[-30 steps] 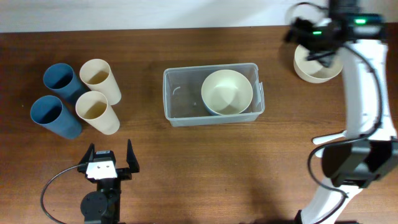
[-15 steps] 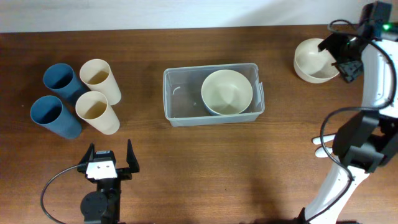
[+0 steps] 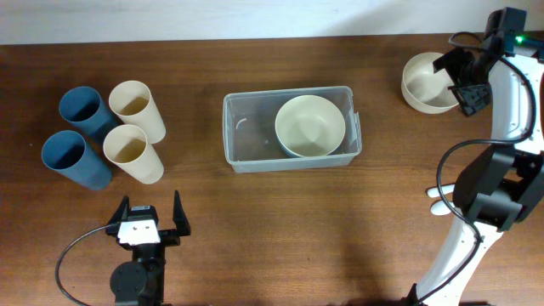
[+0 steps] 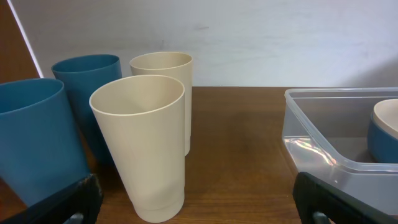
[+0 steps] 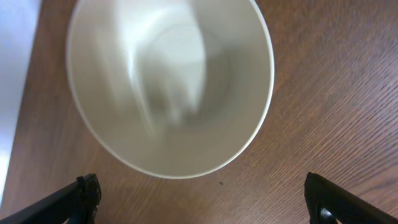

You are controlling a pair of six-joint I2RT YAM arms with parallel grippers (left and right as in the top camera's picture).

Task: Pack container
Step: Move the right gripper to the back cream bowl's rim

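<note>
The container (image 3: 246, 127) is a clear rectangular bin at mid-table, with a cream bowl (image 3: 310, 126) sitting in its right half. In the left wrist view the container (image 4: 323, 134) shows at the right, and the bowl (image 4: 387, 127) inside it looks blue on the outside. A second cream bowl (image 3: 423, 82) stands empty at the back right. My right gripper (image 3: 457, 79) hovers open at this bowl's right edge, and in its own view the bowl (image 5: 171, 81) lies just ahead of the gripper (image 5: 208, 202). My left gripper (image 3: 151, 206) rests open and empty near the front left.
Two blue cups (image 3: 82, 110) (image 3: 72, 157) and two cream cups (image 3: 136, 109) (image 3: 132, 153) stand at the left. Seen from the left wrist, a cream cup (image 4: 140, 143) is nearest, a blue cup (image 4: 31, 143) beside it. The right arm's base (image 3: 484, 221) stands at the front right.
My right arm has swung to the right, from above the back-right bowl to its right edge. The left arm, container and cups have not moved.
</note>
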